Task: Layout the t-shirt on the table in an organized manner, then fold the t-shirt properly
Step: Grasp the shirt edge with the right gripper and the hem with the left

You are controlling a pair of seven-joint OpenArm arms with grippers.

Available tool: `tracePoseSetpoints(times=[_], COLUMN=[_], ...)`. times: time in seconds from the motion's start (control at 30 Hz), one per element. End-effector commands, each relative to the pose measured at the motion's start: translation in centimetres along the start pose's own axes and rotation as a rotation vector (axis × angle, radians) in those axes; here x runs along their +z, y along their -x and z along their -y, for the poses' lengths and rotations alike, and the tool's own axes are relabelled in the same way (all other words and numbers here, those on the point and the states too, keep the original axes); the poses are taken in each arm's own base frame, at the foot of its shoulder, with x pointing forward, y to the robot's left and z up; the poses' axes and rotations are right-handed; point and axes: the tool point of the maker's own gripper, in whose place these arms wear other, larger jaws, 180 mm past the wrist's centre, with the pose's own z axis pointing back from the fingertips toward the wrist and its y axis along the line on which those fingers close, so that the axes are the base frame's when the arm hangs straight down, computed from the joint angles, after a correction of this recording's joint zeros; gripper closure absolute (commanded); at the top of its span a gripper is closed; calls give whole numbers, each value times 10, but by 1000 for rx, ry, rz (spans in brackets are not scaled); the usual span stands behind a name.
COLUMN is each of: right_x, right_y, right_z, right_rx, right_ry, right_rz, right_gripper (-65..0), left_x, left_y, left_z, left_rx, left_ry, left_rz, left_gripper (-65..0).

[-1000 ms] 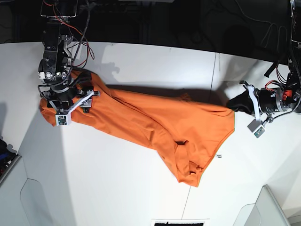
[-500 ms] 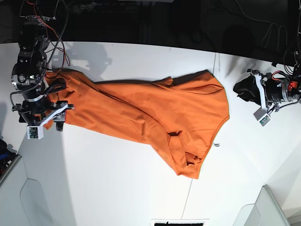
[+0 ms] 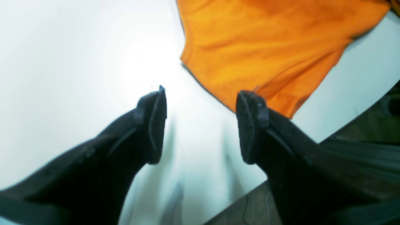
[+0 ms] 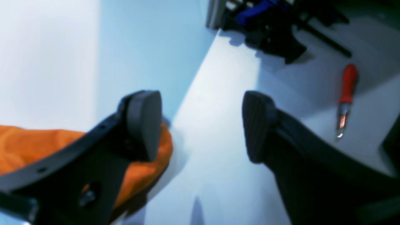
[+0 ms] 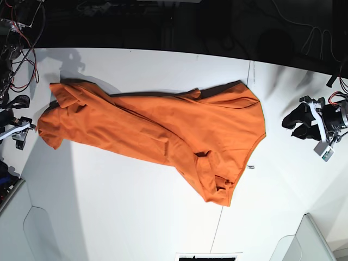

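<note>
The orange t-shirt (image 5: 157,128) lies rumpled and stretched sideways across the white table (image 5: 125,206), with a bunched fold near its lower middle. A small white tag (image 5: 250,167) shows at its right edge. My left gripper (image 5: 297,124) is open and empty, off the shirt's right end; in the left wrist view (image 3: 200,125) the shirt's edge (image 3: 265,47) lies just beyond the fingertips. My right gripper (image 5: 20,120) is open and empty at the table's left edge; in the right wrist view (image 4: 201,125) the shirt's end (image 4: 31,140) lies beside and behind one finger.
A thin dark seam (image 5: 249,76) crosses the table on the right. Grey trays sit at the bottom left (image 5: 13,204) and bottom right (image 5: 310,239) corners. A red-handled screwdriver (image 4: 345,93) and dark gear (image 4: 268,28) lie off the table's left side.
The right gripper has let go of the shirt's left end and drawn back to the table's left edge. The left gripper has moved further right. The shirt now lies still, spread wider.
</note>
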Motion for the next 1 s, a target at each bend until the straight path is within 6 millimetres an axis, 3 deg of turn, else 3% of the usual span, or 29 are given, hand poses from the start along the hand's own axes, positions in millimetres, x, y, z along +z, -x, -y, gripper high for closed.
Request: tracePoseSetpoints(times=[0.0, 0.17, 0.37, 0.53, 0.67, 0.77, 0.87, 0.93, 0.97], right_x=[-2, -32, -63, -67, -64, -64, -62, -62, -63], right_y=[-14, 4, 26, 47, 55, 55, 53, 52, 51], right_z=[5, 5, -31, -60, -76, -79, -88, -86, -82], right_rx=[-16, -122, -196, -206, -190, -178, -140, -129, -119], right_ry=[2, -27, -204, -280, -327, -335, -385, -382, -372], right_rz=[46, -27, -120, -192, -226, -230, -227, -225, -219], right_gripper=[-401, -401, -401, -401, -391, -266, -116, 0, 0], left_x=[10, 11, 3, -17, -49, -86, -120, -132, -135], left_y=[-19, -29, -48, -76, -83, -74, -49, -29, -20], left_z=[-5, -13, -12, 4, 18, 34, 46, 47, 45], left_rx=[-31, -68, -90, -75, -76, -40, -21, -10, -6], left_ry=[-14, -57, -78, -40, -12, 41, 67, 70, 65], left_rz=[47, 102, 165, 279, 302, 253, 154, 91, 63], left_gripper=[-379, -379, -378, -378, -378, -378, -378, -378, -378])
